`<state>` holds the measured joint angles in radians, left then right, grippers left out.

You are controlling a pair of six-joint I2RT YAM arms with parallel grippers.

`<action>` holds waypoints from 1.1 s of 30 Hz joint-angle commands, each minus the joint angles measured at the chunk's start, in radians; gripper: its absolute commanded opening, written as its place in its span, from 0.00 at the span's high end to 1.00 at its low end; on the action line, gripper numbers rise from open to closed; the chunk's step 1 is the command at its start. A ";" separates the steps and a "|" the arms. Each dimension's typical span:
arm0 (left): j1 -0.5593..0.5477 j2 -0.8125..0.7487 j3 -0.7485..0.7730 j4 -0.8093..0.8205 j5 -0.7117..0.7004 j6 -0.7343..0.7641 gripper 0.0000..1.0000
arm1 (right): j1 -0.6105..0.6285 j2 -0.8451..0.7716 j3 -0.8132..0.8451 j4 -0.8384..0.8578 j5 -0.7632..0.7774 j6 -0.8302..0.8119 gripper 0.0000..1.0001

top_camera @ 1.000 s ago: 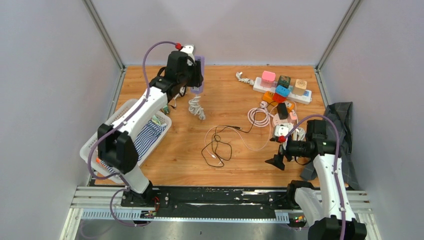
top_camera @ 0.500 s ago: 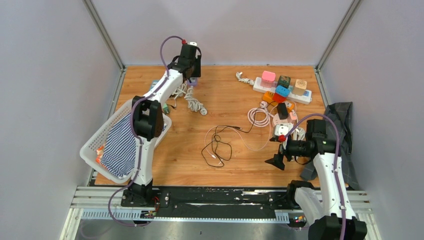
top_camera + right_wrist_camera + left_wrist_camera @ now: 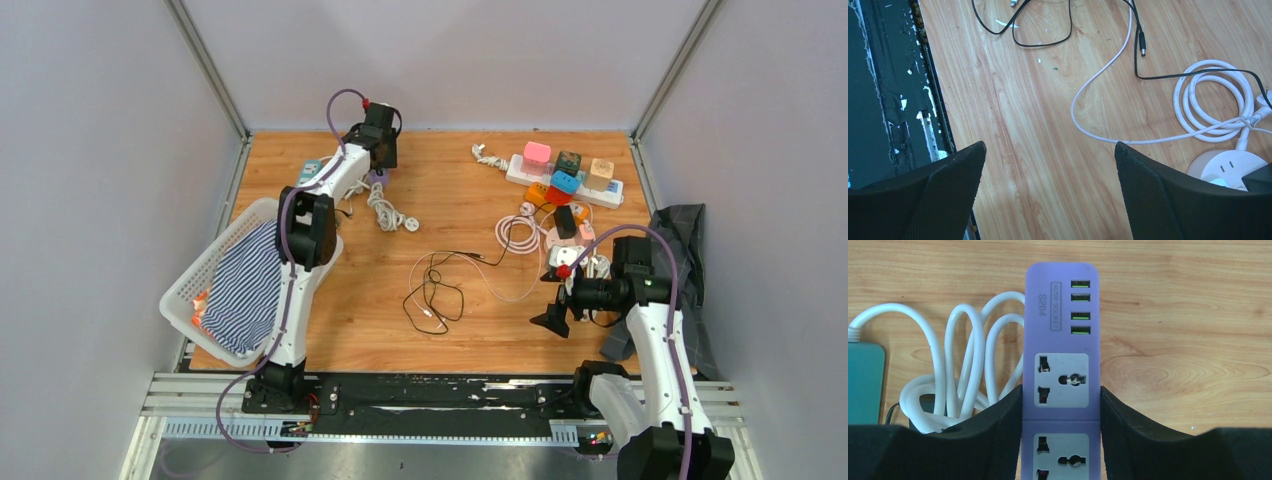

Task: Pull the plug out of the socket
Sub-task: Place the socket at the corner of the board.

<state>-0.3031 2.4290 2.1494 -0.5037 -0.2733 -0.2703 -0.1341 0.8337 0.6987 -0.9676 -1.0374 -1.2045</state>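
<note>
Purple plastic power strip (image 3: 1062, 340), long and narrow with rounded corners, sits clamped between the two black fingers (image 3: 1003, 425) of the left gripper (image 3: 1061, 400), one pad pressed to each long edge. Strip runs straight out past the fingertips. Beyond the tips: printed label "4USB SOCKET S204" and a column of four USB ports with green inserts. Level with the tips: a pale grey universal outlet, slots bare. A second grey outlet further back between the fingers, cut off by the frame edge, slots also bare. Behind the strip, light wooden tabletop (image 3: 1173, 315); cannot tell whether the strip touches it. Just outside the left-hand finger in the wrist view, a thick white coiled cord (image 3: 963, 365) in several loops, running up against the strip's edge; past that, the corner of a teal flat object (image 3: 865, 382). Right gripper (image 3: 1048, 150) hangs with fingers spread wide, nothing between them but bare wood. Ahead of its tips: a thin black cable (image 3: 1048, 44) in loose loops and a thin white cable (image 3: 1093, 82) curving across. Beside its right-hand finger in the wrist view, a round white socket hub (image 3: 1233, 162) with a coiled white cord.
</note>
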 commanded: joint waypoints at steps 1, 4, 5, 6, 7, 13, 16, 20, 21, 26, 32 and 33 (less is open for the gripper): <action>0.022 0.020 0.034 -0.028 -0.018 -0.011 0.52 | -0.013 -0.008 0.011 0.010 0.012 0.025 0.00; 0.032 -0.009 0.014 -0.030 0.007 -0.039 0.36 | -0.012 -0.003 0.011 0.013 0.015 0.029 0.00; 0.034 -0.025 0.006 -0.030 0.015 -0.045 0.33 | -0.013 -0.002 0.011 0.013 0.015 0.030 0.00; 0.035 -0.044 -0.003 -0.029 0.026 -0.046 0.30 | -0.013 -0.002 0.012 0.013 0.017 0.031 0.00; 0.035 -0.074 -0.020 -0.022 0.043 -0.038 0.28 | -0.013 -0.002 0.012 0.013 0.017 0.032 0.00; 0.035 -0.240 -0.140 -0.002 0.157 0.016 0.25 | -0.015 -0.021 0.010 0.013 0.016 0.039 0.00; 0.035 -0.381 -0.264 0.061 0.258 0.036 0.24 | -0.016 -0.028 0.010 0.013 0.013 0.040 0.00; 0.035 -0.555 -0.446 0.136 0.446 0.067 0.15 | -0.018 -0.031 0.013 0.013 0.012 0.043 0.00; 0.034 -0.599 -0.495 0.151 0.496 0.075 0.10 | -0.020 -0.033 0.014 0.013 0.012 0.044 0.00; 0.033 -0.827 -0.768 0.288 0.634 0.019 0.00 | -0.043 -0.048 0.030 0.008 0.011 0.058 0.00; 0.033 -1.124 -0.964 0.236 0.579 0.080 0.00 | -0.126 -0.105 0.054 0.000 -0.003 0.090 0.00; 0.033 -1.187 -1.001 0.236 0.558 0.089 0.00 | -0.138 -0.115 0.050 -0.002 -0.011 0.091 0.00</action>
<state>-0.2707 1.4300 1.2346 -0.2642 0.3050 -0.2295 -0.2173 0.7616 0.7177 -0.9501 -1.0241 -1.1412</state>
